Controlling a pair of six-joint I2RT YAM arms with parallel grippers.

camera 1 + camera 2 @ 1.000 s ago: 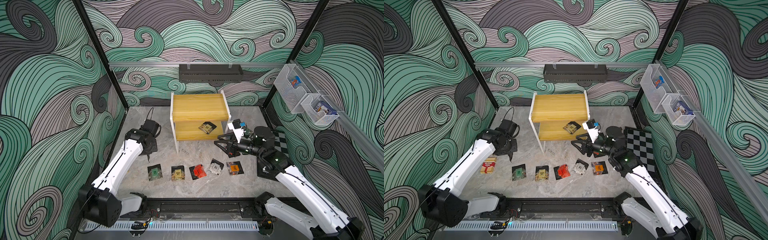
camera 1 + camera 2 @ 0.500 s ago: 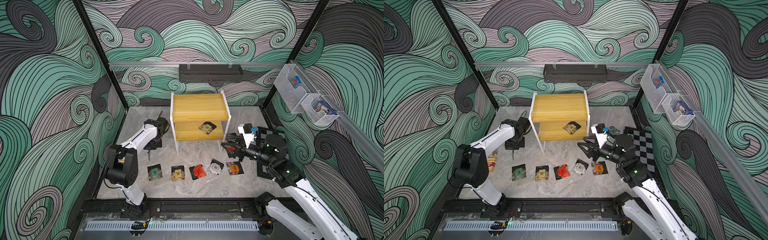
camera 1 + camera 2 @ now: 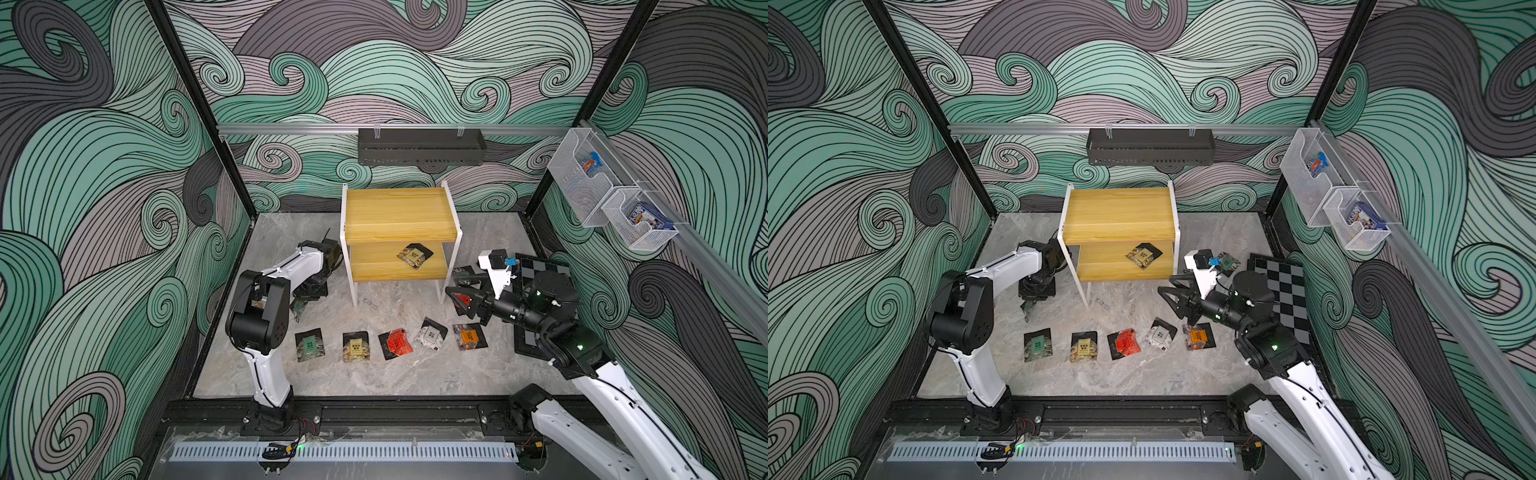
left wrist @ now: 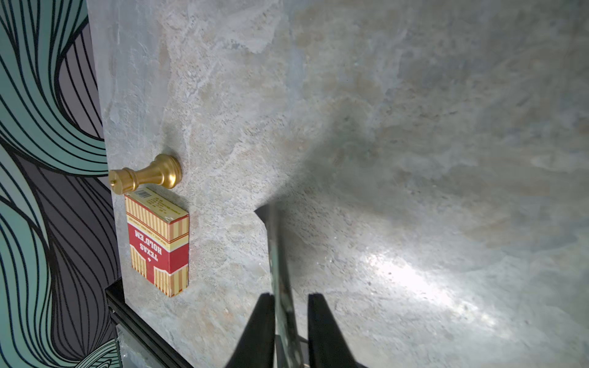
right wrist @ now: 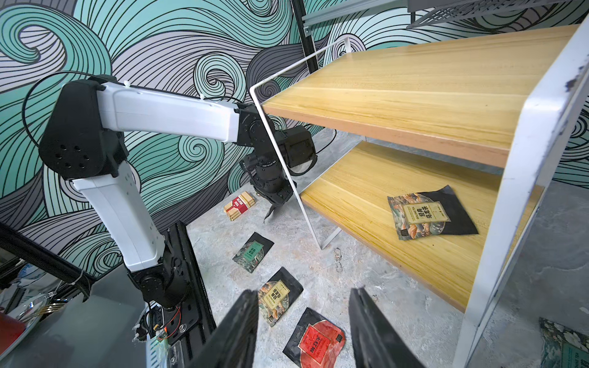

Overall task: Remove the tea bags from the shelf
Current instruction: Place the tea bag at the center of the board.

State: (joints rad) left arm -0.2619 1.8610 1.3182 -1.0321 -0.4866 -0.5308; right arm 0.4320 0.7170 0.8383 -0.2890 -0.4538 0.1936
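Right wrist view gives the reason for the pose: one tea bag [image 5: 427, 213] lies flat on the lower board of the shelf [image 5: 398, 92], ahead of the right gripper [image 5: 302, 293] and past the white front leg. Nothing else shows on either board. That gripper is about half open and empty, levelled at the lower tier, which I read as lining up a reach under the top board. Five bags [image 3: 397, 343] lie in a loose row on the floor [image 3: 374, 378], nearer the base than the gripper, likely the drop zone.

Across the shelf from it, the left gripper [image 4: 290, 296] points down with a bag [image 4: 277, 255] hanging edge-on between its fingers [image 4: 261, 321]. The jaws stand a little wider than the thin bag, so the hold looks loose, probably to let it drop from low over the floor. Beyond that gripper, by the wall, lie a box [image 4: 157, 242] and a chess piece [image 4: 145, 175].

The floor is grey and marbled, with one glare patch. Swirling teal-and-grey walls [image 3: 104, 208] close it in. A tray [image 3: 419, 146] hangs on the back rail [image 3: 291, 129], bins [image 3: 582, 183] hang on the right arm's wall, and a mat [image 3: 536, 266] lies under that arm.
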